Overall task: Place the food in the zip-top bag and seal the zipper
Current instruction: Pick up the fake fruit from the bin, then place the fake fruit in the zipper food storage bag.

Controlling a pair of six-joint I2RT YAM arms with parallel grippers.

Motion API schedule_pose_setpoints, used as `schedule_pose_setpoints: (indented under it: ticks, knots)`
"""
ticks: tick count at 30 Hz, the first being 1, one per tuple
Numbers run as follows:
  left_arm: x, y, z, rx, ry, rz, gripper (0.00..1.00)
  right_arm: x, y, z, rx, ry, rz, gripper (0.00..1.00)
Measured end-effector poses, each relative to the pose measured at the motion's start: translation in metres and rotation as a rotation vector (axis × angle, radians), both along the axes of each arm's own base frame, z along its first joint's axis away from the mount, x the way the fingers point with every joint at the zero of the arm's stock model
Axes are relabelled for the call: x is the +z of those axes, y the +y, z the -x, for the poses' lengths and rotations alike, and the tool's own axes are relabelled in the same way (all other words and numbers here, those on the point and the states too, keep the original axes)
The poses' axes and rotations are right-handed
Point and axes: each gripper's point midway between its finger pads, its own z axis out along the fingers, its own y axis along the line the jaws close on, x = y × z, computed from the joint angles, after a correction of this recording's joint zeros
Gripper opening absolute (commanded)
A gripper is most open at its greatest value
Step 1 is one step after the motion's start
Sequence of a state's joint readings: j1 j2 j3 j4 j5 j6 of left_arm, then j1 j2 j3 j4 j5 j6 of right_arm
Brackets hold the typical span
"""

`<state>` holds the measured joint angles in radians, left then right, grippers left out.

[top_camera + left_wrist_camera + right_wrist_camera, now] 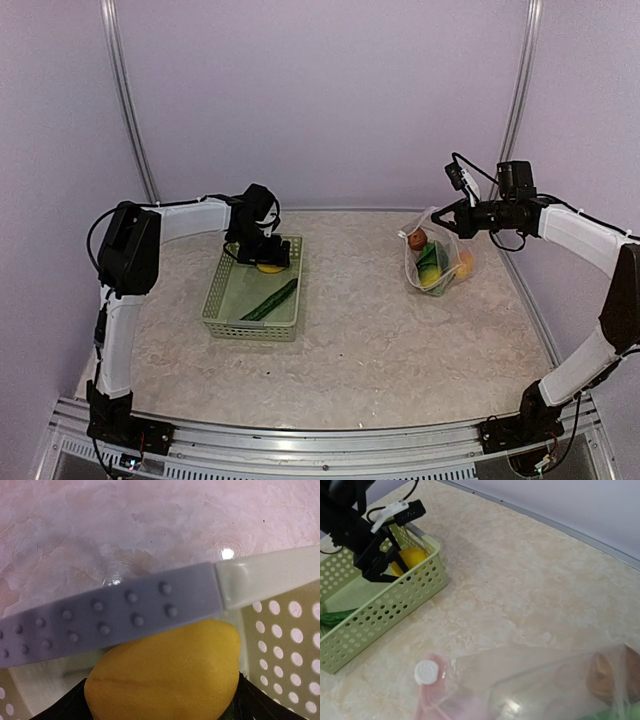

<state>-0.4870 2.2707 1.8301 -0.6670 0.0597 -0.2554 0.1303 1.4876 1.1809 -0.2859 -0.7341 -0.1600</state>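
Observation:
A yellow lemon lies at the far end of the basket, close under my left wrist camera. My left gripper is open and straddles it; the basket's purple studded handle runs just behind the lemon. A long green cucumber piece lies in the basket too. My right gripper is shut on the top edge of the clear zip-top bag, holding it up off the table. Brown, green, yellow and orange food sits inside the bag. The zipper strip looks pinkish beside a white round tab.
The pale green perforated basket stands left of centre on the marbled table; its rim crosses the left wrist view. Pale walls close the back and sides. A metal rail runs along the near edge.

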Motion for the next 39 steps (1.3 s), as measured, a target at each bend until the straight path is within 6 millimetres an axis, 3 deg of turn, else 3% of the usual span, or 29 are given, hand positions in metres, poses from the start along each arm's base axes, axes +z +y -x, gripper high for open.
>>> schedule_pose_setpoints:
  ticks: [8,18,25,29,33,39]
  knots:
    - [-0.005,0.004,0.002,0.003,0.009,-0.013,0.73,0.0,0.0,0.0,0.0,0.0,0.0,0.0]
    - [-0.004,0.003,0.003,-0.015,-0.007,-0.022,0.39,0.0,0.0,0.0,-0.001,0.0,0.0,0.0]
    - [0.006,0.004,0.029,-0.035,-0.013,-0.054,0.33,0.0,0.0,0.0,-0.001,0.0,0.002,0.0]
    - [0.03,0.0,0.047,-0.055,-0.051,-0.074,0.33,-0.001,-0.001,-0.001,-0.007,-0.002,0.008,0.0]
    - [0.071,-0.013,0.063,-0.08,-0.124,-0.058,0.33,-0.002,-0.003,-0.003,-0.019,-0.003,0.016,0.0]
    - [0.133,-0.06,0.094,-0.176,-0.239,0.012,0.33,-0.003,-0.005,-0.006,-0.036,0.005,0.034,0.0]
